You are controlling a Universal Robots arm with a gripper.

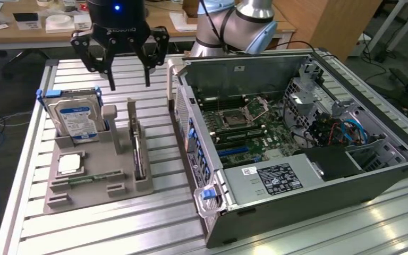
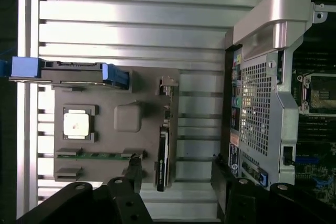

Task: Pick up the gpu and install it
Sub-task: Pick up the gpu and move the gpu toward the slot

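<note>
You are watching the gripper (image 1: pixel 129 85) hanging above the grey tray (image 1: pixel 83 204) with its fingers spread wide and gripping nothing. The gpu (image 1: pixel 138 154) is standing on its long edge in a tray slot, thin edge up, probably so the fingers can straddle it, just beside the open computer case (image 1: pixel 296 159). The exterior view is giving you the clear gap between fingers and card, while the wrist view is showing the gpu (image 2: pixel 163 158) edge-on between the two fingers (image 2: pixel 134 174), nearer one than the other.
</note>
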